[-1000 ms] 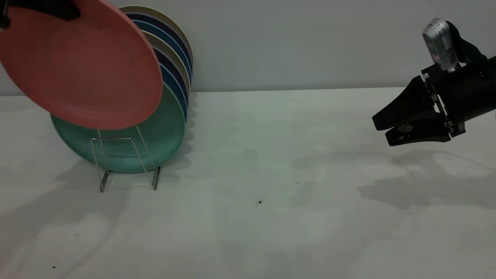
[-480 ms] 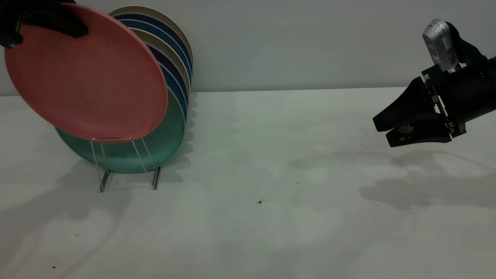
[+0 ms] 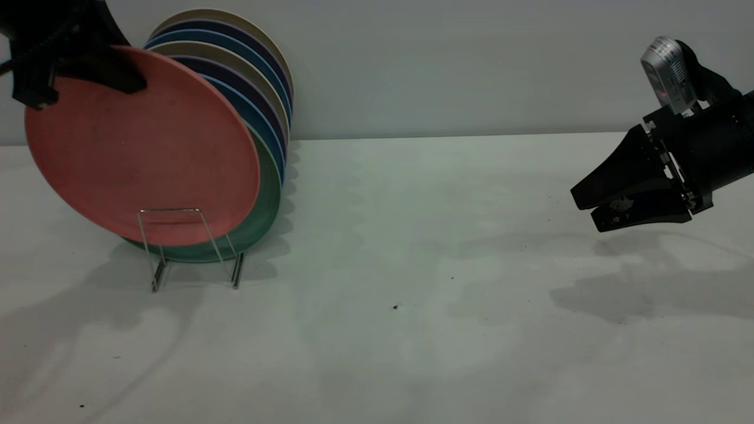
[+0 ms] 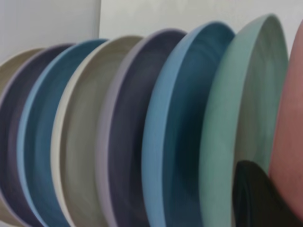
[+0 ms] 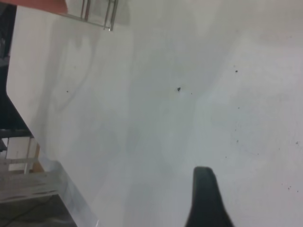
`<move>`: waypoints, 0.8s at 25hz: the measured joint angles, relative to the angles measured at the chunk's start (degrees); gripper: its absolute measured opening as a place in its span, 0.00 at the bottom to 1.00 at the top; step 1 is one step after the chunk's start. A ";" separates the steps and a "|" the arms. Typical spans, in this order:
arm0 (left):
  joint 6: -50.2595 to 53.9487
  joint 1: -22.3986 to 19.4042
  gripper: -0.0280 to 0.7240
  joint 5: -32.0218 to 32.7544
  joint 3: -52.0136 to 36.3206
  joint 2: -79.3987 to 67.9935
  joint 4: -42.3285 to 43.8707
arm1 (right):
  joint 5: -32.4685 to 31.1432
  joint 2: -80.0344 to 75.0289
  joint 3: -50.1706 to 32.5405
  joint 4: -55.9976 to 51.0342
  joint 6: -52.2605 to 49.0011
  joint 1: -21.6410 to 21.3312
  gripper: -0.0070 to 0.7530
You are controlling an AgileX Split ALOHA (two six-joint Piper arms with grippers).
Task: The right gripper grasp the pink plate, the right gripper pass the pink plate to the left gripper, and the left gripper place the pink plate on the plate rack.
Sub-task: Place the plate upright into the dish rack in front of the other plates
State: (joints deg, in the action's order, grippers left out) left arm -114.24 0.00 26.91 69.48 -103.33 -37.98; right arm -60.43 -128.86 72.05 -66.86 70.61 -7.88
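Note:
The pink plate (image 3: pixel 141 147) is held tilted at the front of the plate rack (image 3: pixel 171 209), behind the rack's front wire loop and against the teal-green plate (image 3: pixel 268 194). Its lower edge is about halfway down the front wire loop. It does not rest there yet. My left gripper (image 3: pixel 131 81) is shut on the plate's upper rim. In the left wrist view one black finger (image 4: pixel 255 198) lies between the pink plate (image 4: pixel 291 142) and the teal-green plate (image 4: pixel 246 118). My right gripper (image 3: pixel 586 212) hovers empty above the table at the far right, jaws a little apart.
Behind the teal-green plate the rack holds several blue, navy and beige plates (image 3: pixel 259 76). The right wrist view shows the rack's feet (image 5: pixel 97 12), the table's near edge (image 5: pixel 28 127) and one right finger (image 5: pixel 204 198). A grey wall stands behind the table.
My left gripper has lowered the pink plate and moved it right, from above the rack down behind the front wire loop. The right gripper drifted slightly right and down.

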 joint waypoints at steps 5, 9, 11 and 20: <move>0.00 0.00 0.17 -1.57 0.00 -2.22 -0.11 | 0.00 0.00 0.00 0.05 -0.22 0.00 0.70; 0.00 0.00 0.17 -2.29 0.00 -4.00 -0.18 | 0.00 0.00 0.00 0.06 -0.81 0.00 0.70; 0.00 0.00 0.17 -2.42 0.00 -4.20 -0.18 | 0.00 0.00 0.00 0.11 -1.15 0.00 0.70; -0.05 0.00 0.45 -2.54 0.00 -4.17 -0.18 | 0.00 0.00 0.00 0.11 -1.32 0.00 0.70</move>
State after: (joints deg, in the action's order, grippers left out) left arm -114.30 0.00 24.36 69.48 -107.50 -38.16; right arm -60.43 -128.86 72.05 -66.75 69.28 -7.88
